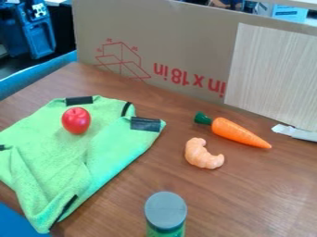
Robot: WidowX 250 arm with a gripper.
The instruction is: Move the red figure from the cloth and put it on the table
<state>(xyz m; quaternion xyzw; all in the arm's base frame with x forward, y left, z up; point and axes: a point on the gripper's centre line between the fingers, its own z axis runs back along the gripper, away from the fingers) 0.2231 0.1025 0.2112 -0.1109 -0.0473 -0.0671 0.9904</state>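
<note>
A round, glossy red figure, which looks like a small apple or tomato, rests on the upper part of the green cloth. The cloth lies spread with some folds on the left side of the brown wooden table, and dark strips mark its edges.
An orange carrot with a green top and a croissant-like toy lie right of the cloth. A grey-lidded green container stands at the front edge. Behind rises a cardboard wall; a whitish object lies at far right.
</note>
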